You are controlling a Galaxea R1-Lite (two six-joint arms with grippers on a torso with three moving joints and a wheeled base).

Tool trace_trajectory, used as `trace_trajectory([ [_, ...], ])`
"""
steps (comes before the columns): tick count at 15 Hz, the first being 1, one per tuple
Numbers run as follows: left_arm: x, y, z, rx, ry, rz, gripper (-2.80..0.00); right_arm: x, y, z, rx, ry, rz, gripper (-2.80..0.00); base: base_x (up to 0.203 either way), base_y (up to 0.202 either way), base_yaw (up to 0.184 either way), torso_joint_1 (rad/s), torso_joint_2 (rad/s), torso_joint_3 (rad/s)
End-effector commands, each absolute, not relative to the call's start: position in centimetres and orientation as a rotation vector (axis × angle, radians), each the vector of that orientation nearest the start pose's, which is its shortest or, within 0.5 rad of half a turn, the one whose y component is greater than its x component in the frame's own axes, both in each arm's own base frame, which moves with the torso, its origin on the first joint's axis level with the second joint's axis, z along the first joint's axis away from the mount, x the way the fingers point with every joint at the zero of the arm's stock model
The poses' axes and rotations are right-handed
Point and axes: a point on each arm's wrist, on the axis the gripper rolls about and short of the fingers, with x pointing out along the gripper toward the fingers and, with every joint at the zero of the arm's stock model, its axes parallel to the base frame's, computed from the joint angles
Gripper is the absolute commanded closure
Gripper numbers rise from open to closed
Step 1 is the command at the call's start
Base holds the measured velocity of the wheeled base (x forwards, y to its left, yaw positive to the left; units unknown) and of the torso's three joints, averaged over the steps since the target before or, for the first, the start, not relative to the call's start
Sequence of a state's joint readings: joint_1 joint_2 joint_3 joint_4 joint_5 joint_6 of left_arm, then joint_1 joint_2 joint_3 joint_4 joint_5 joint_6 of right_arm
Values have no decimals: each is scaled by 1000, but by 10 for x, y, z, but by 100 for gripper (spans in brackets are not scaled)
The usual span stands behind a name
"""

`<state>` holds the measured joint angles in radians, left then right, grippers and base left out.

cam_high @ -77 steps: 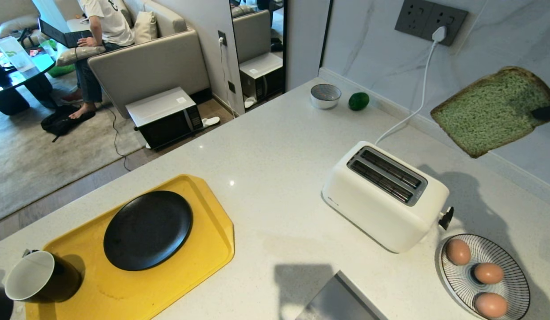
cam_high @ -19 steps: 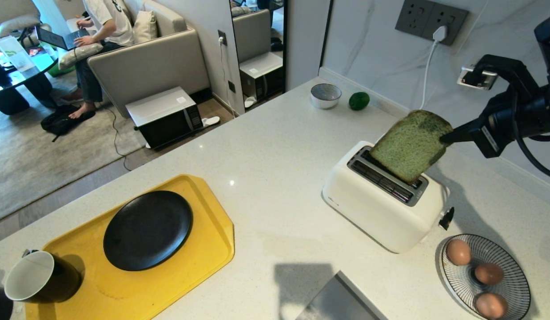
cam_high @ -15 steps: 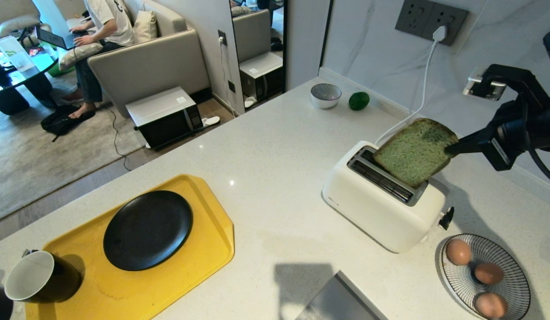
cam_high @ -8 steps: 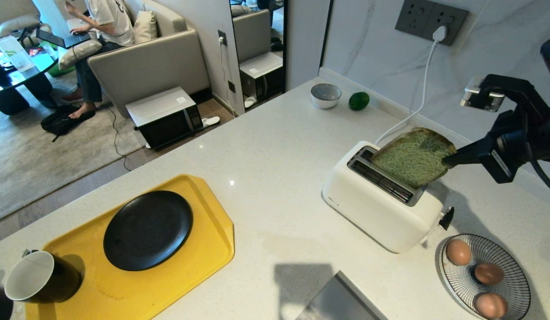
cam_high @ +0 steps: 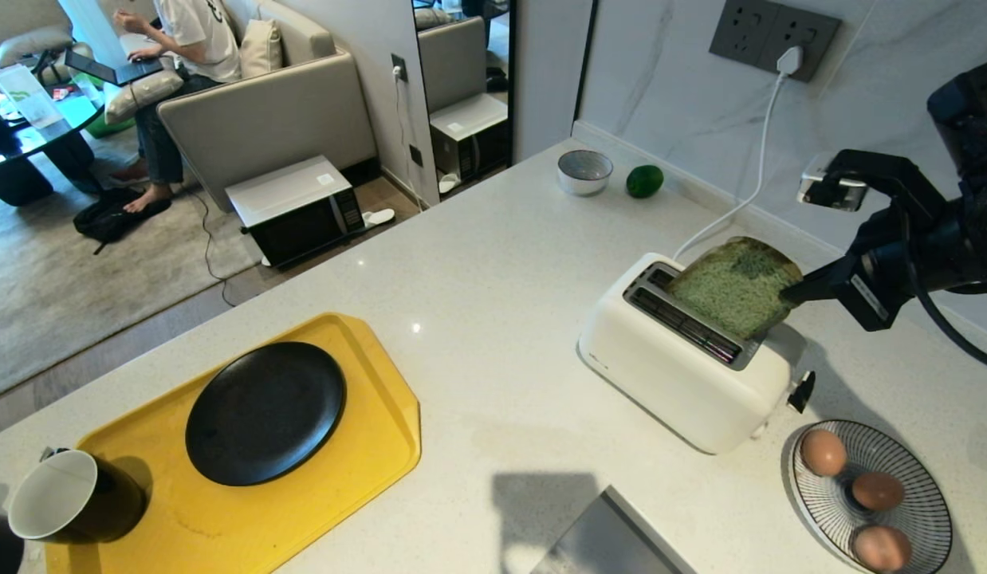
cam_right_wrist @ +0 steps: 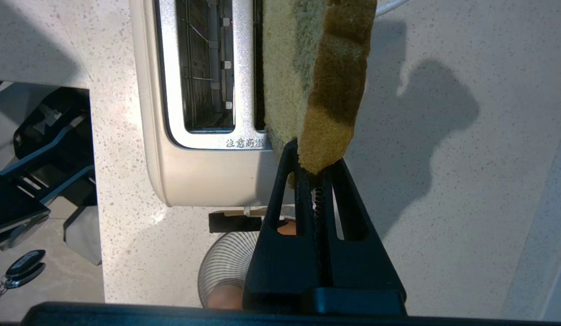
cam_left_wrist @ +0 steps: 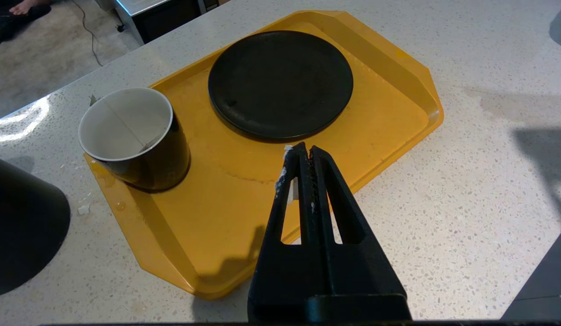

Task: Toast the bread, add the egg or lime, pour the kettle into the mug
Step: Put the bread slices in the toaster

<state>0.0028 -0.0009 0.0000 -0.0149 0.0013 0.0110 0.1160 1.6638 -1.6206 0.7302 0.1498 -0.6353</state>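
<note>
We pinch the bread (cam_high: 733, 285) in our right end effector (cam_high: 787, 293), its lower edge entering the toaster (cam_high: 685, 375) slot, left end effector (cam_left_wrist: 303, 151) closed and empty, while lime (cam_high: 643, 181) and mug (cam_high: 63, 498) wait untouched

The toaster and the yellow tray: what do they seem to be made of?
The toaster looks like glossy white plastic with a brushed metal top plate around the slots; the plate shows a silvery sheen in the right wrist view. The tray looks like smooth moulded plastic, judging by its even yellow colour and rounded raised rim, though neither can be confirmed by sight.
</note>
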Motion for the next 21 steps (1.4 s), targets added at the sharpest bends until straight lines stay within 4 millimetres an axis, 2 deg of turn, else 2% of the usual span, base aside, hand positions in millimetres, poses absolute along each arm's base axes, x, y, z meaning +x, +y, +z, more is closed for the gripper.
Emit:
trace_trajectory([
  [1, -23, 0, 77, 11, -15, 5, 0, 281, 36, 290, -587, 686, 497, 0, 0, 0, 0, 0, 0, 0],
  [5, -23, 0, 77, 11, -15, 5, 0, 293, 45, 283, -601, 654, 449, 0, 0, 0, 0, 0, 0, 0],
  [14, -23, 0, 77, 11, -15, 5, 0, 294, 51, 273, -612, 684, 454, 0, 0, 0, 0, 0, 0, 0],
  [15, -23, 0, 77, 11, -15, 5, 0, 294, 51, 274, -612, 680, 454, -280, 0, 0, 0, 0, 0, 0],
  [21, -23, 0, 77, 11, -15, 6, 0, 281, 51, 283, -604, 653, 450, -280, 0, 0, 0, 0, 0, 0],
])
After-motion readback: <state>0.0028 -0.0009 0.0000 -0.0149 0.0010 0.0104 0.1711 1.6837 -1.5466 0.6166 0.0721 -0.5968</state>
